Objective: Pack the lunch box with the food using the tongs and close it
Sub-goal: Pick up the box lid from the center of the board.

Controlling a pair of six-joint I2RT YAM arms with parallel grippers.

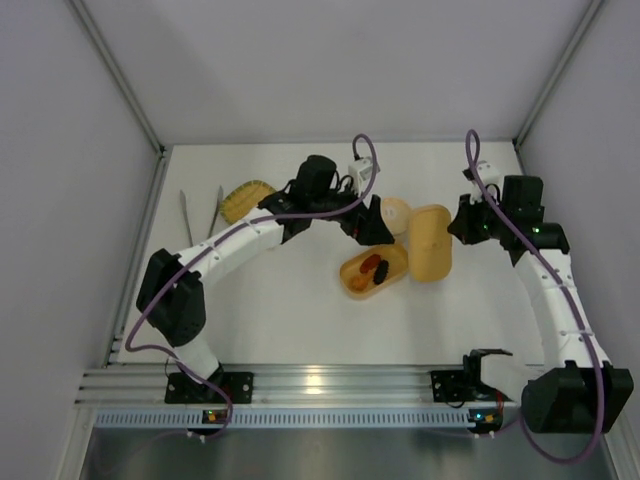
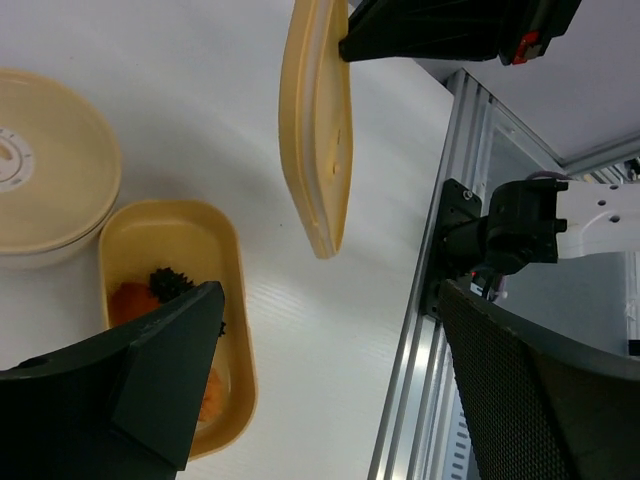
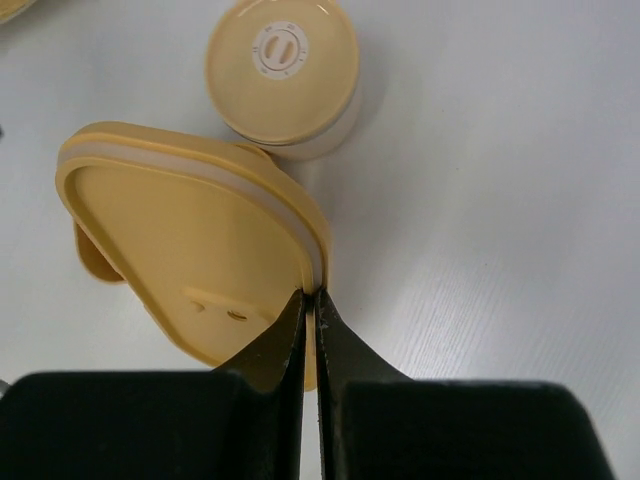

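The tan-orange lunch box [image 1: 385,271] lies open mid-table with the food [image 1: 374,268], orange and dark pieces, inside it. My left gripper [image 1: 371,228] hovers just behind it, open, with nothing between its fingers [image 2: 150,380]; the box [image 2: 190,250] and food [image 2: 160,285] show beside the left finger. My right gripper [image 1: 462,226] is shut on the rim of the flat lid [image 1: 431,241], which is lifted and tilted to the right of the box. In the right wrist view the gripper [image 3: 310,300] pinches the lid's [image 3: 180,230] edge. The silver tongs [image 1: 187,218] lie at the far left.
A round bowl with a tan lid [image 1: 396,213] stands right behind the lunch box, also seen as a round lid [image 3: 283,70]. A woven yellow tray [image 1: 245,200] sits by the tongs. White walls enclose the table, and an aluminium rail [image 1: 320,385] runs along its near edge.
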